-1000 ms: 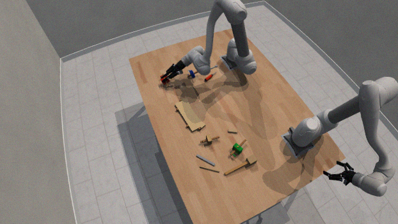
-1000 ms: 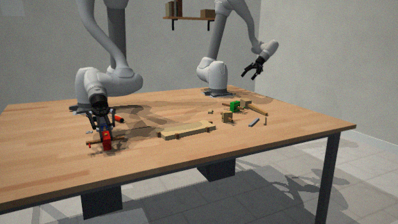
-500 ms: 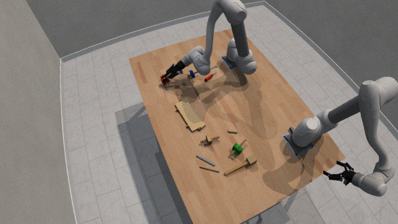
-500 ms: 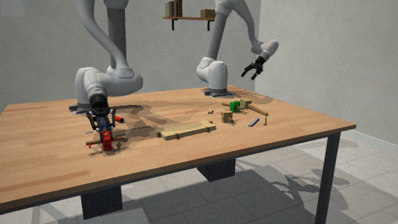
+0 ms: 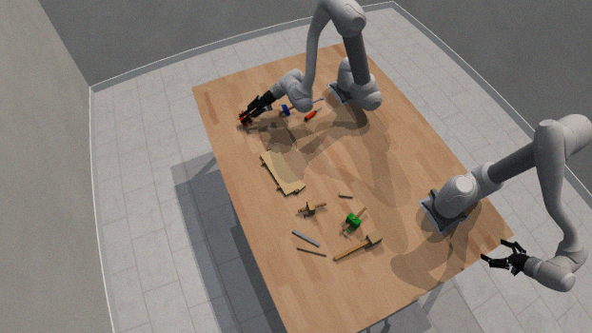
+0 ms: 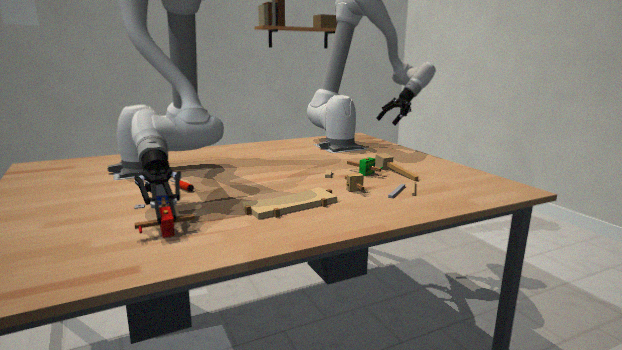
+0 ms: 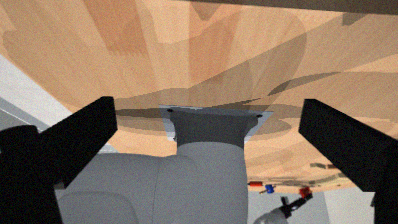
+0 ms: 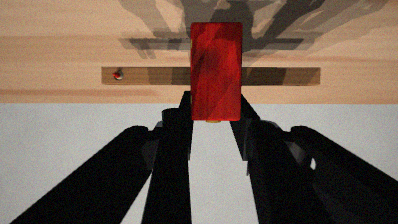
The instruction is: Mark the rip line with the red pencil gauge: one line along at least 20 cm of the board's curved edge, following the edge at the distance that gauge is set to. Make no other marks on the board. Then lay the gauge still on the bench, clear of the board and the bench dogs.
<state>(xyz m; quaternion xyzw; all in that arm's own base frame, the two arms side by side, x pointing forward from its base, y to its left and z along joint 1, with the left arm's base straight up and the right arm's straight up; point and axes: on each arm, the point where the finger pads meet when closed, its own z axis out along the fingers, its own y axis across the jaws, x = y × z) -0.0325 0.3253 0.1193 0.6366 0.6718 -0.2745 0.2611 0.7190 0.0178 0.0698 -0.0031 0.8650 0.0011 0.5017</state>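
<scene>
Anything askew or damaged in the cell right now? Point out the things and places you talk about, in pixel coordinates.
Nothing plainly wrong. The board (image 5: pixel 285 172) (image 6: pixel 295 202) sits between its dogs; no damage visible at this resolution. The red gauge (image 5: pixel 241 118) (image 6: pixel 167 222) (image 8: pixel 216 71) is in the right end effector (image 5: pixel 244 114) (image 6: pixel 165 212) (image 8: pixel 211 105), above the bench (image 5: pixel 404 157) (image 6: pixel 75 200) (image 8: pixel 50 55), apart from the board.

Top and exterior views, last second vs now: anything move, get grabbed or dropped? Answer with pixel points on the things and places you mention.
Nothing visibly changed: nothing taken hold of or let go. Right claw (image 5: pixel 246 115) (image 6: pixel 166 210) (image 8: pixel 216 97) still shut on the red pencil gauge (image 5: pixel 246 123) (image 6: pixel 167 223) (image 8: pixel 216 70); left claw (image 5: pixel 493 249) (image 6: pixel 387 120) (image 7: pixel 207 114) still open; board (image 5: pixel 282 173) (image 6: pixel 295 202) where it was.
</scene>
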